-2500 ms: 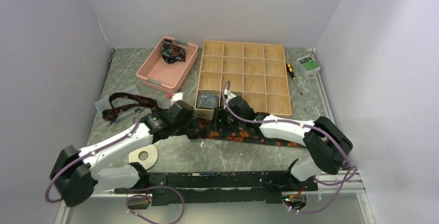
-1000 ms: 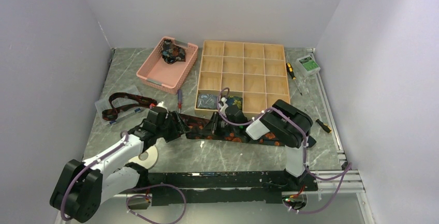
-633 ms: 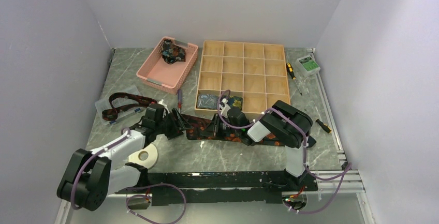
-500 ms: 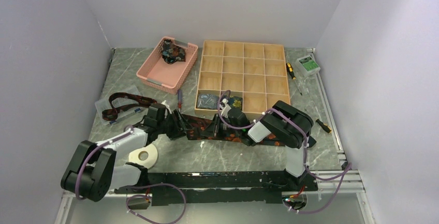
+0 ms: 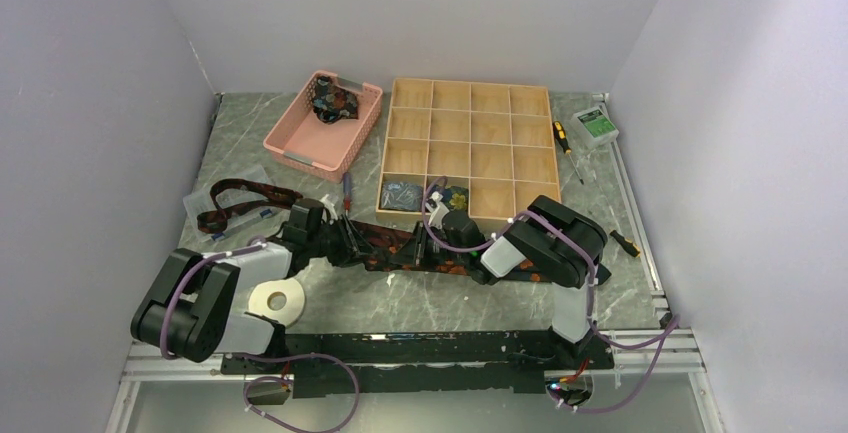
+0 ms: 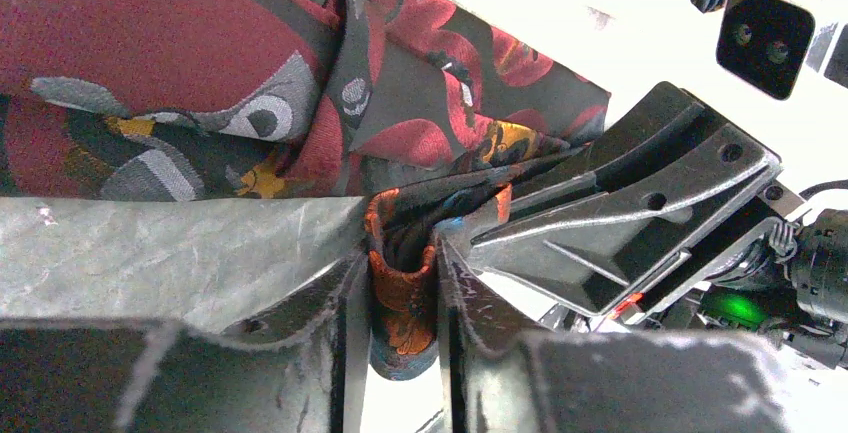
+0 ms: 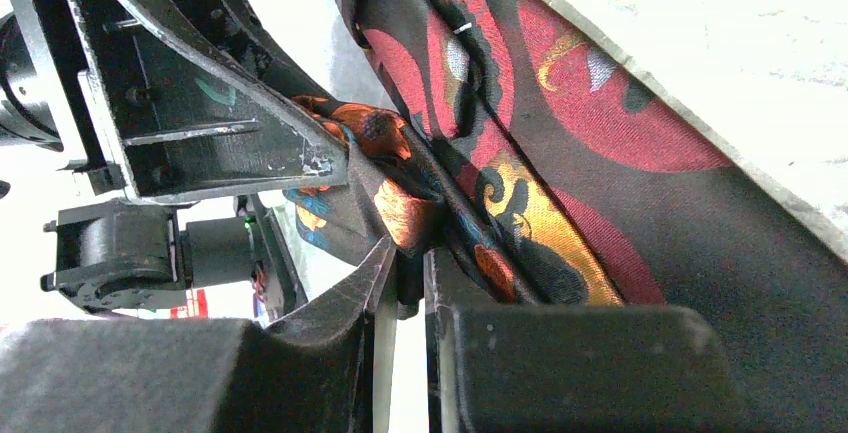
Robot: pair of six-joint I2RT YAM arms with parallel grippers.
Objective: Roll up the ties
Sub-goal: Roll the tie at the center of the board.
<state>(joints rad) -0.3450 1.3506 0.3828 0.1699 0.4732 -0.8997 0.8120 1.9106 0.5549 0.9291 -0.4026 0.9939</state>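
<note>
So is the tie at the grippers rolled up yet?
Not rolled. The tie lies stretched out flat; left gripper and right gripper each pinch only a small fold.

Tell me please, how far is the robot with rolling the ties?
Done: perhaps two, two bundles sit in the wooden tray. In hand: both the left gripper and right gripper pinch the flowered tie, which lies stretched out, unrolled. Left: that tie, and another tie farther left.

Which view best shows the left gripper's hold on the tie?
Left wrist: a fold of the flowered tie sits pinched between the left gripper's fingers. Top external shows them small and dark; right wrist shows mainly the right gripper's own pinch.
</note>
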